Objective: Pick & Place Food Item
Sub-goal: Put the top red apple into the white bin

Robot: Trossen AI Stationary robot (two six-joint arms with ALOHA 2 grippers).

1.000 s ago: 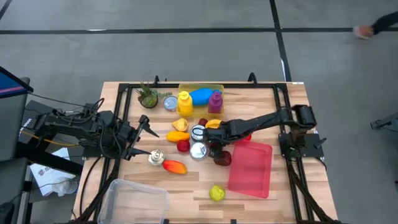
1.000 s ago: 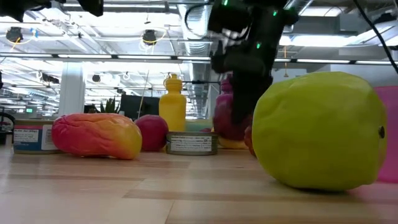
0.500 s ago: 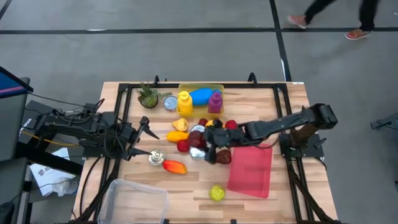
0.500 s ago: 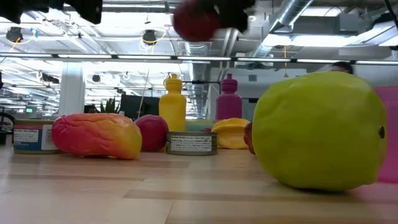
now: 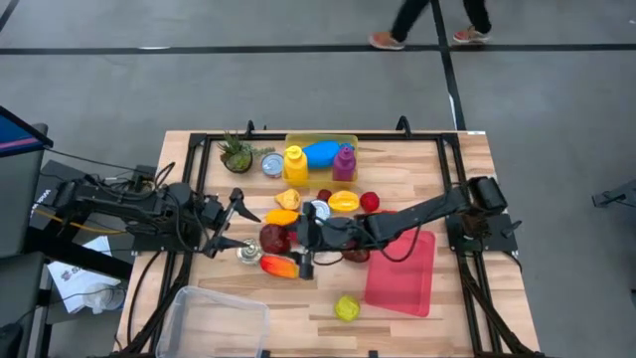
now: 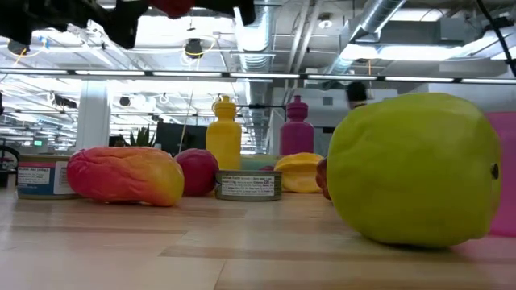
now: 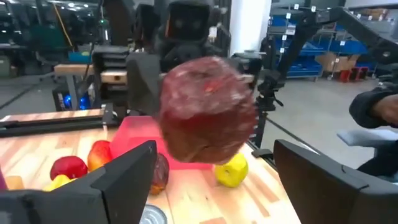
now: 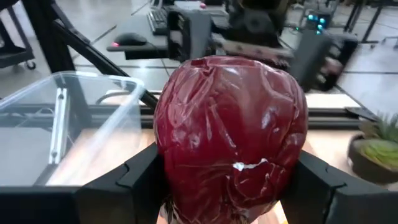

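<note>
The right gripper (image 5: 288, 240), stretching across the middle of the overhead frame, is grasping a dark red apple (image 5: 274, 239) between its two fingers and holding it above the table (image 5: 457, 323), just left of centre and over the orange-red mango (image 5: 279, 266). Directly to its left, the left gripper (image 5: 231, 225) is hanging with its fingers spread and nothing between them, facing the fruit. A clear plastic bin (image 5: 214, 320) is sitting at the lower left, and a pink tray (image 5: 402, 270) is lying right of centre.
</note>
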